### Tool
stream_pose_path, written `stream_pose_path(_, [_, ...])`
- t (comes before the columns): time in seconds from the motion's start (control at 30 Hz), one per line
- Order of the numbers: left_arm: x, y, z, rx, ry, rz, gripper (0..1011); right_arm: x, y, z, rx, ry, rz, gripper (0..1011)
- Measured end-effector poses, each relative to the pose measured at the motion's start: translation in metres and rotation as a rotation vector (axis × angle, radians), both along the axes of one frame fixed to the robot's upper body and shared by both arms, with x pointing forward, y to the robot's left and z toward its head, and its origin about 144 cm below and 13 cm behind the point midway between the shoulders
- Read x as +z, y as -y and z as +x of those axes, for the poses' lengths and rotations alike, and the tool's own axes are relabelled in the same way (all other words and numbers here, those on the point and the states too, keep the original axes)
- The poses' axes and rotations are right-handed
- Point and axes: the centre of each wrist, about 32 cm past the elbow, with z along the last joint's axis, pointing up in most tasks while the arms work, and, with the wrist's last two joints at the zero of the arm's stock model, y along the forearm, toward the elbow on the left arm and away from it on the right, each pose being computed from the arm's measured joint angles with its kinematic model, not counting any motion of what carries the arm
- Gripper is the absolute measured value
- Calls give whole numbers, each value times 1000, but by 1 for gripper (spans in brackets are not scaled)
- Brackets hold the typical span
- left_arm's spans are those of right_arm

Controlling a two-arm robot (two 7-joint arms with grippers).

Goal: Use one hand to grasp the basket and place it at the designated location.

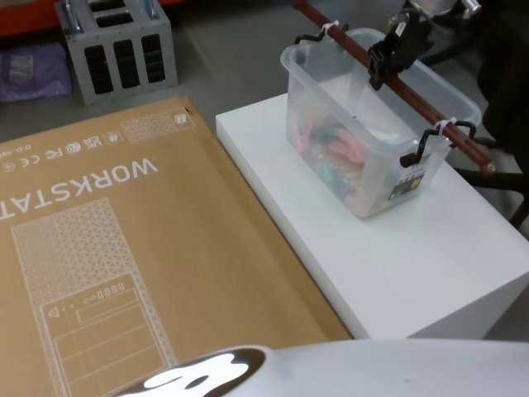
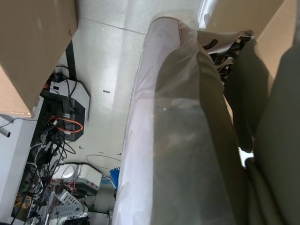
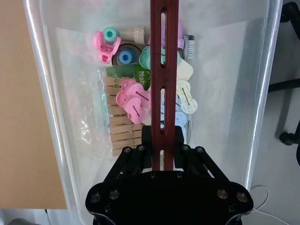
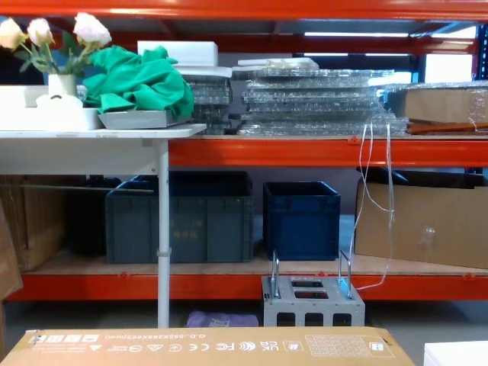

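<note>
The basket point(image 1: 376, 141) stood on the far part of the white bench point(image 1: 397, 248), well to the right of the big brown cardboard box point(image 1: 124, 248) that lay flat beside the bench. It was a clear whitish tub, and its reddish-brown bar handle point(image 1: 388, 78) ran across the open top, tied at each end to a black wire hook point(image 1: 426, 145) on the rim.

The right gripper point(image 1: 387, 59) came down from beyond the basket onto the handle, near the bar's middle. From the right wrist, the black jaws of the right gripper point(image 3: 165, 154) were closed narrowly on the slotted bar point(image 3: 164, 70), one on each side of it and touching it. Below the bar, inside the basket, lay pink and teal plastic clips point(image 3: 133, 98), a bundle of wooden clothes pegs in a clear bag point(image 3: 119, 122) and a few small round caps point(image 3: 125, 56).

The left wrist camera looked along a pale, plastic-wrapped limb point(image 2: 187, 140) towards the floor point(image 2: 108, 70) and a tangle of cables; I cannot tell how the left jaws stood.

A grey metal block with slots point(image 1: 116, 50) sat on the floor beyond the cardboard box.
</note>
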Motion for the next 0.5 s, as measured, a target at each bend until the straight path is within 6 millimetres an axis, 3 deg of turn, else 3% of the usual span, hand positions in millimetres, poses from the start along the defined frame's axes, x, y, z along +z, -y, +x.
stream_pose_path(0.5, [0, 0, 0, 0, 0, 0, 0, -7, -4, 5, 7, -24, -14, 237])
